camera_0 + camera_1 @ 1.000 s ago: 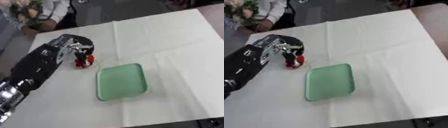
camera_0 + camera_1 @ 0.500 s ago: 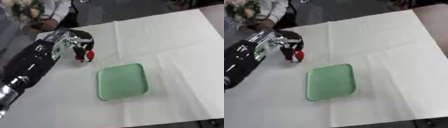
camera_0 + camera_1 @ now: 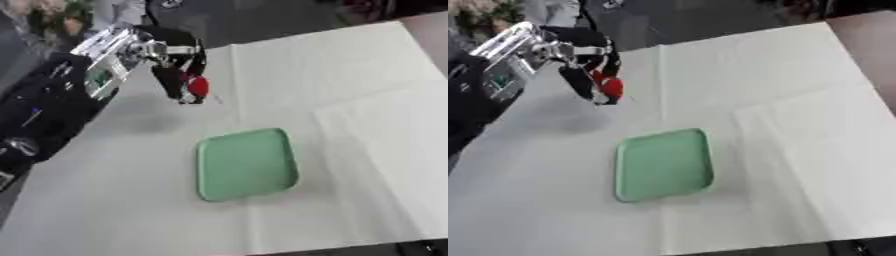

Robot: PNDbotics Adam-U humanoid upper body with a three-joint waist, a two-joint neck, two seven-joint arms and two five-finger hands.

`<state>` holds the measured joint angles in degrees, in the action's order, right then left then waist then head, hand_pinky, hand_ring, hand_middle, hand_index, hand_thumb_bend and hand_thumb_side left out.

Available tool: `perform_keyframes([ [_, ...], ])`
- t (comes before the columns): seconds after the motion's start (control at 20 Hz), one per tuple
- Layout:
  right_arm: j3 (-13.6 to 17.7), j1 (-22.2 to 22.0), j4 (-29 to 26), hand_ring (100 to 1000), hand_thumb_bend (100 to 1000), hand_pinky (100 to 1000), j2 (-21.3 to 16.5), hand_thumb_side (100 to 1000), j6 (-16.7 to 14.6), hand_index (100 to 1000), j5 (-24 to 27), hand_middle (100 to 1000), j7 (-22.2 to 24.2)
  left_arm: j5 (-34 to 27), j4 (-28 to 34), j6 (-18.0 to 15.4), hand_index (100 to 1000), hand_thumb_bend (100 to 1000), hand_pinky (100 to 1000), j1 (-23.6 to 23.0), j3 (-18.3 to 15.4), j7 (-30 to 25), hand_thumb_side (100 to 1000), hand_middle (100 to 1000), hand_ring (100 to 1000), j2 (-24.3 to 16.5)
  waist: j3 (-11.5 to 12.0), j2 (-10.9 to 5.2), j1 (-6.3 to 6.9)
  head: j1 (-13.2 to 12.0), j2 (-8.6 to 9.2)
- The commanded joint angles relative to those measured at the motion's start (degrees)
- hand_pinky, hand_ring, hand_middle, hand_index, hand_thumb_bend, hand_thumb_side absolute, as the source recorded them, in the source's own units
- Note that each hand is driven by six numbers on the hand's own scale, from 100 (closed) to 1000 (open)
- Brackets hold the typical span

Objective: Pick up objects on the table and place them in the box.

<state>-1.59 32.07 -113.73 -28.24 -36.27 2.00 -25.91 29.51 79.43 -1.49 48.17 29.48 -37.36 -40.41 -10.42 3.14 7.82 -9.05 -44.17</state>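
My left hand (image 3: 175,65) hangs above the white-covered table at the upper left, its fingers curled round a small red object (image 3: 199,85). The hand and object are lifted off the cloth, with a faint shadow below them. A shallow green tray (image 3: 247,163) lies flat near the middle of the table, below and to the right of the hand, with nothing in it. My right hand shows in neither view.
A white cloth (image 3: 350,100) covers the table, with creases running across it. The table's far edge and a dark floor lie at the top. A person sits beyond the far left corner (image 3: 52,12).
My left hand has risen from the cloth with the red object held in it and moved up and to the right. The camera view has also shifted.
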Motion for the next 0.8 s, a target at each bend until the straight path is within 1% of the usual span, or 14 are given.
perform_keyframes([
  [0.05,0.3,0.3,-0.9,459,138,100,-1.1,399,0.0,435,-0.2,388,-0.1,-3.1,3.0,1.1,498,457,100,2.2,1.8,-1.5,240,418,231,-0.6,0.0,-0.95,-0.41,0.2,0.05],
  [0.4,0.3,0.7,-0.9,466,139,100,-0.9,400,0.2,436,-0.1,394,0.0,-6.9,6.9,2.2,498,451,100,4.2,6.0,-4.7,233,414,228,0.9,-0.4,-1.00,-0.14,0.4,0.05],
  [0.55,0.3,1.0,-0.9,467,140,100,-0.8,400,0.2,436,0.0,398,-0.1,-8.1,7.7,2.4,498,446,100,4.7,7.7,-5.7,233,414,229,1.3,-0.6,-1.08,-0.04,0.4,0.05],
  [0.8,0.3,1.2,-0.9,470,141,100,-0.7,400,0.2,436,0.0,401,-0.1,-8.1,7.9,1.3,497,436,100,4.5,9.2,-4.1,247,412,228,2.1,-0.8,-1.08,0.04,0.3,0.05],
])
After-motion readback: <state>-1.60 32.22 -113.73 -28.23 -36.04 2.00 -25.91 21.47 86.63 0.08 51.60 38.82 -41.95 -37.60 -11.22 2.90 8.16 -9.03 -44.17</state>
